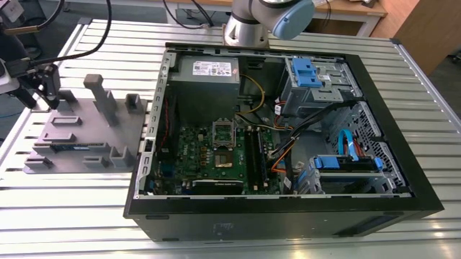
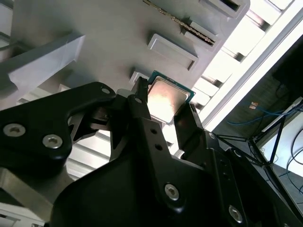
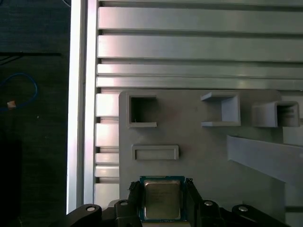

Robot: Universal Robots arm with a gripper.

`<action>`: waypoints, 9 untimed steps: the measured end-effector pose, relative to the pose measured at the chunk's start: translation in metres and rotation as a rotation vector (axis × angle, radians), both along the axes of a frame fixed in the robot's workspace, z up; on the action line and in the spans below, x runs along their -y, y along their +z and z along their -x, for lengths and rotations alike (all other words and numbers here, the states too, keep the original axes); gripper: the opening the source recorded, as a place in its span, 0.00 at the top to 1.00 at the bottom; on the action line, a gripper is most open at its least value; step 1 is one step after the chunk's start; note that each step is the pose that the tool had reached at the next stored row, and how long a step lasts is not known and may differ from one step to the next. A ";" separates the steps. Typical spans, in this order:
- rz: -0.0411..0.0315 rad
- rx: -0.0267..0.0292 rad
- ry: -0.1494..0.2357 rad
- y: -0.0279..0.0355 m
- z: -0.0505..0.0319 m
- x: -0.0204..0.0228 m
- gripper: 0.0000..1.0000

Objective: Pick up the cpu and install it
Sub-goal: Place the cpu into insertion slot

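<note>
Second wrist view: tool (image 2: 164,101) hangs over grey fixture (image 2: 104,28), clamped on the cpu (image 2: 168,94).

Slatted metal table (image 1: 72,216) over dark floor (image 3: 33,142), wooden cabinet (image 1: 425,27) nearby.

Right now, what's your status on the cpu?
Gripper around cpu at grey tray, grip unconfirmed. Cpu not in case yet. Tray posts stand between it and case.
</note>
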State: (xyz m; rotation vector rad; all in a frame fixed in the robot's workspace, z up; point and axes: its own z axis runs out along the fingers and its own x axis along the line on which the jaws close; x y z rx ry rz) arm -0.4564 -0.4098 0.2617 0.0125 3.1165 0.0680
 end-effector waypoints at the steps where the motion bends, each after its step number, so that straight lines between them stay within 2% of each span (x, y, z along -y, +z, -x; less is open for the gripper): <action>1: -0.0001 0.0000 0.000 0.0013 -0.0001 0.0000 0.53; 9: -0.0001 0.0001 0.000 0.0118 -0.0005 0.0000 0.53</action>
